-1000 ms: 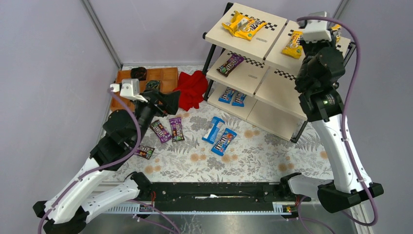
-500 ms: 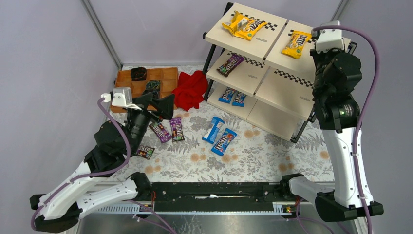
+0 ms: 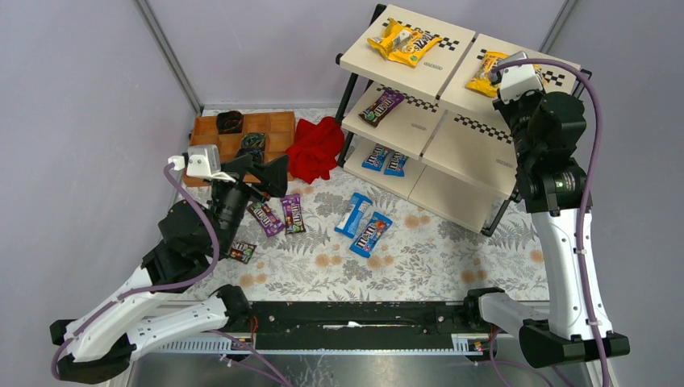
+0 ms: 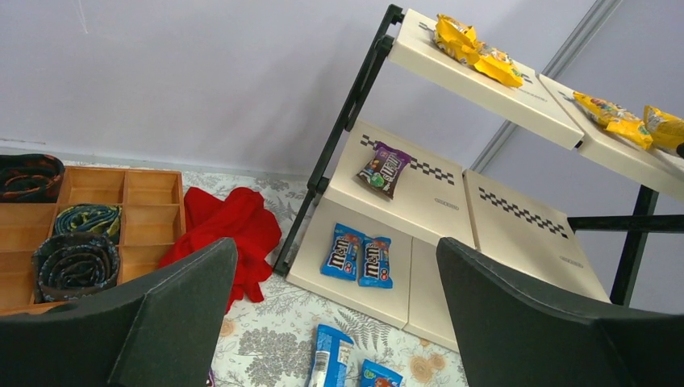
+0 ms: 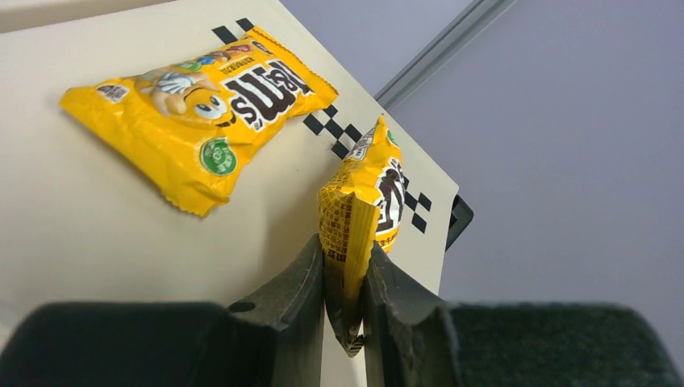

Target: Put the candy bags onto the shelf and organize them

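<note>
The shelf stands at the back right. My right gripper is shut on the bottom edge of an upright yellow candy bag over the top right board. Another yellow bag lies flat there, also seen from above. Two yellow bags lie on the top left board, a purple one on the middle tier and two blue ones on the bottom. My left gripper is open and empty above the purple bags on the table. Two blue bags and a dark brown one also lie there.
A brown compartment tray with rolled dark items stands at the back left. A red cloth lies between it and the shelf's black leg. Purple walls close in the back and sides.
My right gripper has shifted over the top right board, first right, then back left and lower, still holding the yellow bag. My left arm drew back toward the near left, then held still.
</note>
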Available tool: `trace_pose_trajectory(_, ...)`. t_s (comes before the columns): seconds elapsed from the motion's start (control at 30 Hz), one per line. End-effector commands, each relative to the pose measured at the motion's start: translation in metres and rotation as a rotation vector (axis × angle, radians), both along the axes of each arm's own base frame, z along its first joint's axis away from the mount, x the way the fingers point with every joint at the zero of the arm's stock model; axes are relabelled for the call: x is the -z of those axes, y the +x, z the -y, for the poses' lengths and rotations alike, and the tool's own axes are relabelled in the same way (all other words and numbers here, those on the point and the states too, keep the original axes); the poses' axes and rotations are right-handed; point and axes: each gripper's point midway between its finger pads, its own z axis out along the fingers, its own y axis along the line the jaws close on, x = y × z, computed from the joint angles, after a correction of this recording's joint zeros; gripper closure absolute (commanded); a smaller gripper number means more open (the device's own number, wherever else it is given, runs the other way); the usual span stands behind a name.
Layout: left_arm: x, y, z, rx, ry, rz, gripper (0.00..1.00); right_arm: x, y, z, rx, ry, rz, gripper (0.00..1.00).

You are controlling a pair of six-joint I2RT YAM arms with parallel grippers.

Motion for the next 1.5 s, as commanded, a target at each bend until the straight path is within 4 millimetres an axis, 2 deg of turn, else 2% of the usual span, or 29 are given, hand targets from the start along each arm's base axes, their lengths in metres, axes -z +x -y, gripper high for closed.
trace_pose_trajectory(0.0, -0.005, 0.003, -0.004, -0.029, -0.013, 0.021, 0.01, -0.002, -0.010, -0.002, -0.036, -0.057, -0.029, 0.75)
trace_pose_trajectory(0.1, -0.005, 0.002, -0.003, -0.021, -0.015, 0.022, 0.01, -0.007, -0.018, 0.000, -0.024, -0.020, -0.032, 0.46)
trace_pose_trajectory(0.2, -0.005, 0.002, -0.001, -0.013, -0.013, 0.021, 0.01, -0.014, -0.029, -0.011, -0.072, 0.066, -0.026, 0.18)
trace_pose_trajectory(0.27, -0.004, 0.002, 0.000, -0.011, -0.012, 0.019, 0.01, -0.016, -0.039, -0.013, -0.069, 0.144, -0.020, 0.05)
trace_pose_trajectory(0.33, -0.003, 0.003, 0.002, -0.005, -0.011, 0.016, 0.01, -0.013, -0.047, -0.015, -0.060, 0.234, -0.021, 0.01)
trace_pose_trajectory(0.43, -0.001, 0.003, 0.006, 0.010, -0.006, 0.010, 0.01, -0.017, -0.055, -0.009, 0.028, 0.439, 0.037, 0.00)
trace_pose_trajectory(0.53, 0.002, 0.005, 0.011, 0.019, 0.004, 0.002, 0.01, -0.026, -0.065, 0.013, 0.217, 0.700, 0.173, 0.01)
trace_pose_trajectory(0.57, 0.003, 0.006, 0.012, 0.021, 0.003, 0.000, 0.01, -0.028, -0.064, 0.013, 0.241, 0.778, 0.203, 0.01)
trace_pose_trajectory(0.67, 0.005, 0.007, 0.014, 0.028, 0.001, -0.004, 0.01, -0.039, -0.059, 0.008, 0.222, 0.850, 0.229, 0.01)
trace_pose_trajectory(0.73, 0.006, 0.009, 0.014, 0.027, 0.001, -0.006, 0.01, -0.042, -0.055, 0.010, 0.238, 0.862, 0.244, 0.02)
trace_pose_trajectory(0.83, 0.007, 0.012, 0.013, 0.023, 0.000, -0.011, 0.02, -0.039, -0.048, 0.009, 0.238, 0.849, 0.231, 0.14)
trace_pose_trajectory(0.93, 0.009, 0.015, 0.012, 0.015, 0.002, -0.013, 0.02, -0.031, -0.042, -0.001, 0.192, 0.847, 0.181, 0.17)
trace_pose_trajectory(1.03, 0.010, 0.016, 0.014, 0.018, 0.007, -0.015, 0.02, -0.023, -0.041, -0.002, 0.192, 0.816, 0.142, 0.29)
trace_pose_trajectory(1.27, 0.013, 0.018, 0.017, 0.020, 0.017, -0.022, 0.01, -0.008, -0.033, 0.001, 0.221, 0.741, 0.084, 0.32)
trace_pose_trajectory(1.47, 0.014, 0.020, 0.015, 0.008, 0.019, -0.023, 0.01, -0.003, -0.024, 0.005, 0.239, 0.700, 0.071, 0.35)
